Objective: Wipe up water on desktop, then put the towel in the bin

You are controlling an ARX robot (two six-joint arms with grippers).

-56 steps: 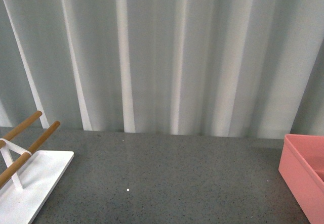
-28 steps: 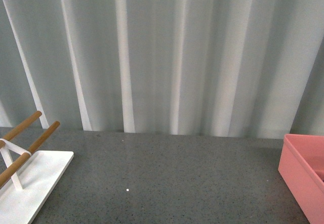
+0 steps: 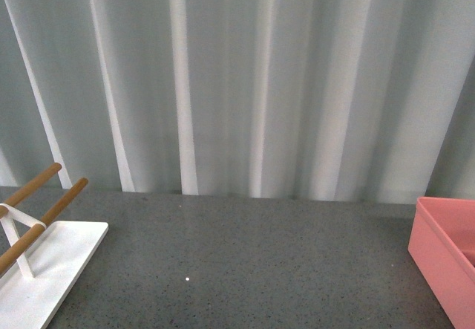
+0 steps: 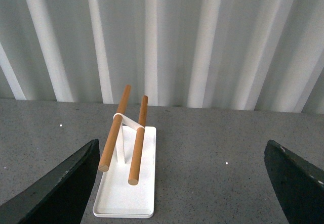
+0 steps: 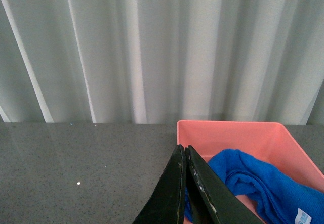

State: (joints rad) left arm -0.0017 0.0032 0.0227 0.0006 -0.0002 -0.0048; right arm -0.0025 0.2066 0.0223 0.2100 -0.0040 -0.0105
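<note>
1. Nearest the lens in the right wrist view, the right gripper (image 5: 185,183) is hanging above the near wall of the bin (image 5: 230,127), its two dark fingers (image 5: 174,188) pressed flat together with nothing between them.
2. Just past those fingers, the towel (image 5: 253,181) is lying bunched inside the bin, its folds running from near the fingertips out toward the bin's right side, where a small white label (image 5: 302,216) is showing. Whether the cloth is touching the fingers or merely lying behind them is hard to judge, since the fingers are covering its near edge.
3. The right arm is clearly the nearer one to the towel; judged from this, the drop into the bin looks complete and only a straight lift away appears to be left.
4. In the left wrist view, the left gripper (image 4: 185,181) is hovering with its fingers (image 4: 55,186) spread wide apart and empty, facing the white rack (image 4: 126,183) with its two wooden bars (image 4: 115,128) angled away from the camera.
5. Farther out, the surface (image 3: 260,247) is stretching grey and speckled between rack and bin; no puddle is visible on it, only a tiny bright speck (image 3: 188,278).
6. Behind everything, a pale pleated curtain (image 3: 245,84) is closing off the scene.
</note>
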